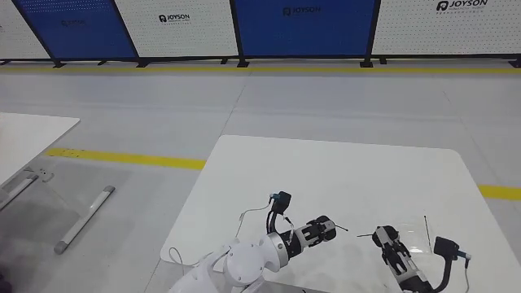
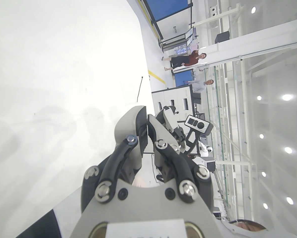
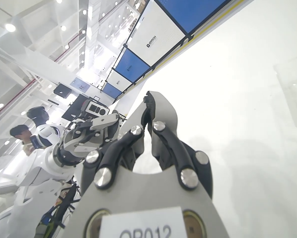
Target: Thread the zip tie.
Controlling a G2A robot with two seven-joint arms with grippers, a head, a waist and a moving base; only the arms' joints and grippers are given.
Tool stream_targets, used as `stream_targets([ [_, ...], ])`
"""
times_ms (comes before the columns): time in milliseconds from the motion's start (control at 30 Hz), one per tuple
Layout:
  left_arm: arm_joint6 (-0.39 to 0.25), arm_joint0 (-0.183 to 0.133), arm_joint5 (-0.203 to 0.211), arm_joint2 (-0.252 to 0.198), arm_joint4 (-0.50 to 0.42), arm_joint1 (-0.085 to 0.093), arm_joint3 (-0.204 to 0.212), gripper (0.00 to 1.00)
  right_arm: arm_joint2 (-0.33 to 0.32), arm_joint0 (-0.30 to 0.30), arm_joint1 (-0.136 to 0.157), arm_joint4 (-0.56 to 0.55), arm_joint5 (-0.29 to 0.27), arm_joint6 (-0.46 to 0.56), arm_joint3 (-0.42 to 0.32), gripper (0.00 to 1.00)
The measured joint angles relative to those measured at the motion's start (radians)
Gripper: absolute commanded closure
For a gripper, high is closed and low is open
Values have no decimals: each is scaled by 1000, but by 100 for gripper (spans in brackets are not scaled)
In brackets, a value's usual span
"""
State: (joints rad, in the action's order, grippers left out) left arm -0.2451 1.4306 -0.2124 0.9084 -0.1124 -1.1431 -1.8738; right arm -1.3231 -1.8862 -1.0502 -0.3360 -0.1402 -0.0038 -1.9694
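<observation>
My left gripper (image 1: pixel 332 228) and right gripper (image 1: pixel 377 234) face each other well above the near part of the white table (image 1: pixel 326 171), a small gap apart. Both are shut. A short thin black strip, a zip tie end, pokes from each one's tips toward the other. The left wrist view has the left gripper (image 2: pixel 147 116) with pads pressed together and the right gripper (image 2: pixel 167 115) just behind. The right gripper (image 3: pixel 147 97) is closed in its own view, the left gripper (image 3: pixel 115 118) beyond it. A further black zip tie (image 1: pixel 426 232) (image 2: pixel 139 89) lies flat near the right gripper.
A clear plastic bag (image 3: pixel 291 85) lies on the table beside the loose zip tie. The table's far half is bare white surface. Blue and white partition panels (image 1: pixel 301 8) stand across the floor behind, and a second table edge (image 1: pixel 24 142) sits far left.
</observation>
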Motion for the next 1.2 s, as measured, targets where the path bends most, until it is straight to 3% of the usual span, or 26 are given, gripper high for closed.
stream_targets([
  [433, 0, 0, 0, 0, 0, 0, 0, 100, 45, 62, -19, 24, 46, 17, 30, 100],
  [900, 0, 0, 0, 0, 0, 0, 0, 100, 55, 74, -27, 39, 22, 8, 42, 100],
  [1200, 0, 0, 0, 0, 0, 0, 0, 100, 63, 85, -36, 23, 40, 13, 52, 100],
])
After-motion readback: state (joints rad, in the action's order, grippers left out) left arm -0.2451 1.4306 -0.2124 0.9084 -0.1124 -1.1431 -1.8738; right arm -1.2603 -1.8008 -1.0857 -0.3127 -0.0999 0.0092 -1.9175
